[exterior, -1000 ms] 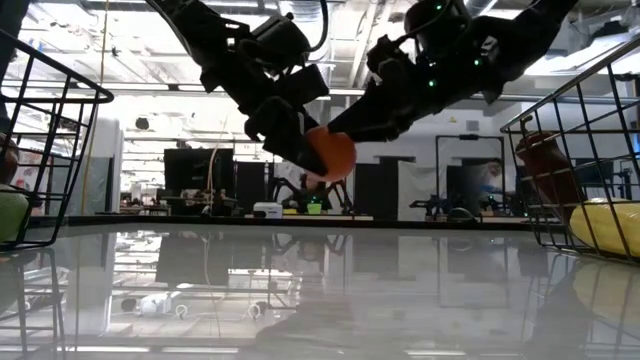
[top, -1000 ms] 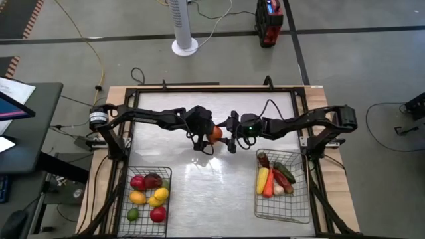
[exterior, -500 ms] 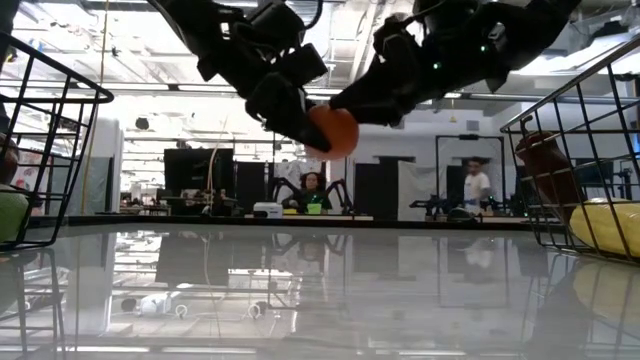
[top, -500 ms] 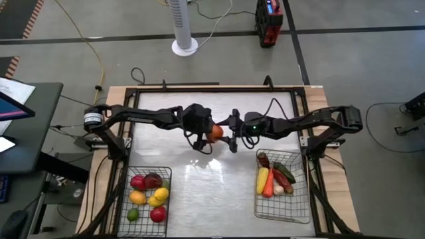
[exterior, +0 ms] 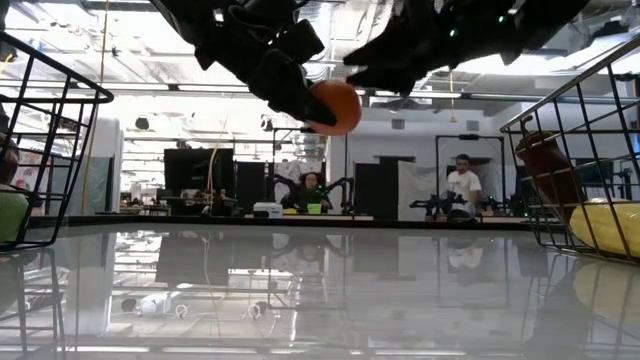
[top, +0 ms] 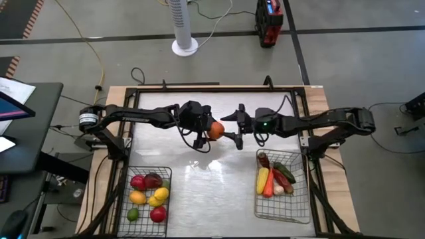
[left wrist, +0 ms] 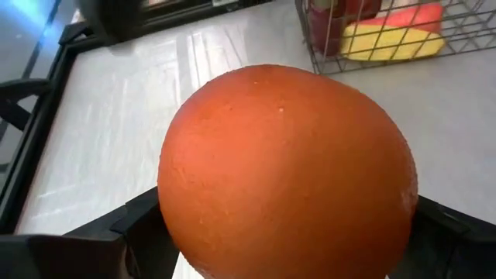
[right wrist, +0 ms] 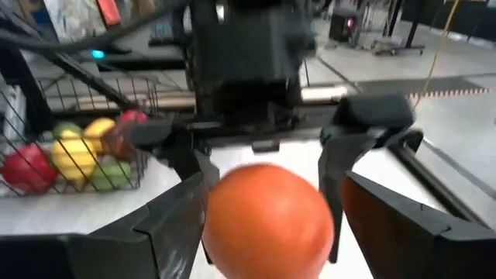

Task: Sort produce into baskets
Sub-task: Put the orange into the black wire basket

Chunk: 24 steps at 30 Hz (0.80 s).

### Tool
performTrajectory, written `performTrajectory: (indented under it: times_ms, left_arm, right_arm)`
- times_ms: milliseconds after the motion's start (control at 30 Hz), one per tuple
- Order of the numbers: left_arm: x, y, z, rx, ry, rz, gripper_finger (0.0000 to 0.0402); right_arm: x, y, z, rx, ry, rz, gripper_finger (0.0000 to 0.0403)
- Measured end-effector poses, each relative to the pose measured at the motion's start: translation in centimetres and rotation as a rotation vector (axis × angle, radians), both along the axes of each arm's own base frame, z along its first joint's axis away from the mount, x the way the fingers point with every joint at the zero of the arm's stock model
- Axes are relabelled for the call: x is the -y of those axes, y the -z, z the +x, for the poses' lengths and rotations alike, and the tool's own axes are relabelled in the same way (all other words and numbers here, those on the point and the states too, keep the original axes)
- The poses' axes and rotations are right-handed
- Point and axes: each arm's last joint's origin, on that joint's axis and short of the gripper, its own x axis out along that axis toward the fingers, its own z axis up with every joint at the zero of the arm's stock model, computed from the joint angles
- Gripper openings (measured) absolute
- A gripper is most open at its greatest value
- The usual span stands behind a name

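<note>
The left gripper (top: pixel 211 129) is clamped on the round orange fruit (top: pixel 216 130) above mid-table, the right gripper (top: pixel 236 126) beside it has its fingers spread apart, so I'd carry it low to the left dark wire basket (top: pixel 147 193) of fruit.

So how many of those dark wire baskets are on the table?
2. The left dark wire basket sits by the table's left edge in the high view; the right dark wire basket sits by its right edge. None look hidden.
</note>
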Motion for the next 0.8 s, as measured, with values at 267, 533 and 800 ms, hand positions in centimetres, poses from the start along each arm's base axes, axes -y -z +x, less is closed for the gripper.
performTrajectory:
  times_ms: [267,533,800]
  left_arm:
    - [0.3,-2.0,-1.3,0.026,0.027,-0.015,0.0326]
    - [2.1,-4.5,-4.4,0.001,0.286,-0.251,0.0326]
    - [6.4,-7.1,-7.1,-0.060,0.416,-0.468,0.0326]
  right_arm:
    - [0.1,-3.3,-2.4,0.100,0.018,-0.012,0.0317]
    - [0.1,-3.2,-3.0,0.049,0.027,0.033,0.0317]
    - [0.6,-3.0,-3.2,0.018,0.137,0.015,0.0317]
